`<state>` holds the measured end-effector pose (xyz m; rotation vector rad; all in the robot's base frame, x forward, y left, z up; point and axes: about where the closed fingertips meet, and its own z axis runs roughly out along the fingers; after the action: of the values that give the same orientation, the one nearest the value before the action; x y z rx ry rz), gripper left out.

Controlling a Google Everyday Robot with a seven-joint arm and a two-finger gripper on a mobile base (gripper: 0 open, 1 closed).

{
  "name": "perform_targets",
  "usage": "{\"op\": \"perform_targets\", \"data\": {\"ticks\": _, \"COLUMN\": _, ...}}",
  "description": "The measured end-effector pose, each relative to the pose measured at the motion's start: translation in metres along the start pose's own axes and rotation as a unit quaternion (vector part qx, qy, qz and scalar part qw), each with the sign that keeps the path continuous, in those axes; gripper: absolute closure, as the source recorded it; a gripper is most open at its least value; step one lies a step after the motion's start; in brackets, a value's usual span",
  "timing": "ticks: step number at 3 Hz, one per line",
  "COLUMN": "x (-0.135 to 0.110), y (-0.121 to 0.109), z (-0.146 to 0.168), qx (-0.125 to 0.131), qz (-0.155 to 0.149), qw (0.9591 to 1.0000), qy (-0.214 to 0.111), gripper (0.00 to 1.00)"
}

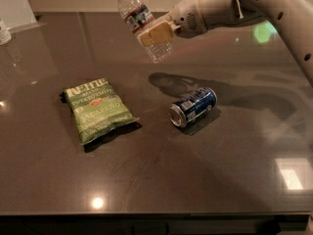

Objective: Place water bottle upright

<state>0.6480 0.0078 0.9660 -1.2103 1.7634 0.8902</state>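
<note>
The water bottle (138, 18) is clear ribbed plastic with a white cap and a red-and-white label band. It hangs in the air above the dark table, tilted with its cap up and to the left. My gripper (155, 33) reaches in from the upper right and is shut on the bottle's middle, one tan pad in front of it. The bottle's base points down and to the right, well above the tabletop (161, 180).
A blue soda can (192, 106) lies on its side near the table's middle. A green chip bag (98, 109) lies flat to its left. A small white-labelled bottle (4, 32) stands at the far left edge. My arm (254, 4) spans the upper right.
</note>
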Motion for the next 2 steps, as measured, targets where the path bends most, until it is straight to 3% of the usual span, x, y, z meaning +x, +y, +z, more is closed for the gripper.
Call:
{"op": "perform_targets", "data": {"ticks": 1, "x": 0.006, "y": -0.002, "z": -0.008, "qx": -0.007, "qz": -0.004, "qw": 0.9983, "qy": -0.057, "gripper": 1.0}}
{"op": "perform_targets", "data": {"ticks": 2, "x": 0.016, "y": -0.013, "z": -0.014, "qx": -0.021, "qz": -0.019, "qw": 0.994, "qy": -0.106, "gripper": 1.0}}
